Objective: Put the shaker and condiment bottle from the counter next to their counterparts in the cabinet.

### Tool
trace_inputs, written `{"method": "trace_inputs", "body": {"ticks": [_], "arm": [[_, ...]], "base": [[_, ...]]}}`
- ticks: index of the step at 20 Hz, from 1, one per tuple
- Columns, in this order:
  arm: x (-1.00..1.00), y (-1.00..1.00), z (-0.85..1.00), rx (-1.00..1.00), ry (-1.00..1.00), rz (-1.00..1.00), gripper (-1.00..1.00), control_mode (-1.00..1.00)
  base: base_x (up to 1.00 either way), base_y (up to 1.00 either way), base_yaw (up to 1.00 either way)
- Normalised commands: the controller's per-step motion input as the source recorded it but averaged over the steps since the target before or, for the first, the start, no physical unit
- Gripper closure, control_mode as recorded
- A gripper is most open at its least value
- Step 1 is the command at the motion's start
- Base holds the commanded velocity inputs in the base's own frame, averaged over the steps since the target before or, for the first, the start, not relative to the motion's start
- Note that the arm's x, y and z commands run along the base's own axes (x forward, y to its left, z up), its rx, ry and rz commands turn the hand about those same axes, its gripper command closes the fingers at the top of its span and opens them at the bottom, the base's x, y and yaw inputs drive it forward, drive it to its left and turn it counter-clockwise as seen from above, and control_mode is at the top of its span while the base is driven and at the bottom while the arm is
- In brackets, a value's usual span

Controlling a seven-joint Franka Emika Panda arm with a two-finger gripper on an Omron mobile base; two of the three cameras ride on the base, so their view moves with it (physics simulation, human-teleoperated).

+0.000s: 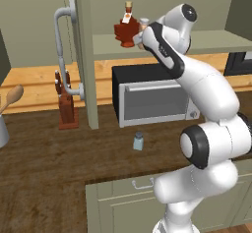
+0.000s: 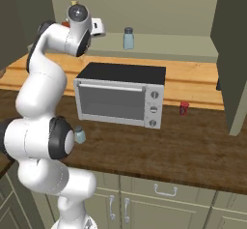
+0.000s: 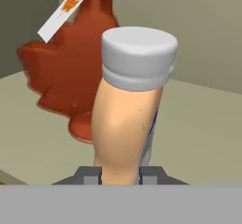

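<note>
The hand [image 3: 121, 173] grips the condiment bottle [image 3: 127, 119] by its lower body, over the cabinet shelf [image 1: 206, 43], just beside the maple-leaf bottle [image 1: 127, 29]. The shaker [image 1: 138, 141] stands on the worktop [image 1: 49, 163] before the toaster oven [image 1: 152, 97]; its twin [image 2: 128, 38] stands mid-shelf.

1. I am seeing a toaster oven [image 2: 119, 95] sitting on the dark worktop, black-topped, with three knobs.
2. I am observing a knife block [image 1: 66, 106] standing left of it.
3. I am noting a small red can [image 2: 184, 108] resting right of it.
4. I am seeing a wooden spoon [image 1: 12, 97] leaning at far left.
</note>
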Motion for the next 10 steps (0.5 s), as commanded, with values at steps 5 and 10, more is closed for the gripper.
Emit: {"method": "trace_inputs", "body": {"ticks": [5, 10], "arm": [[0.19, 0.05, -0.12, 0.00, 0.00, 0.01, -1.00, -1.00], [0.03, 0.01, -0.15, 0.00, 0.00, 0.00, -1.00, -1.00]], "base": [[0.00, 0.00, 0.00], [0.00, 0.00, 0.00]]}}
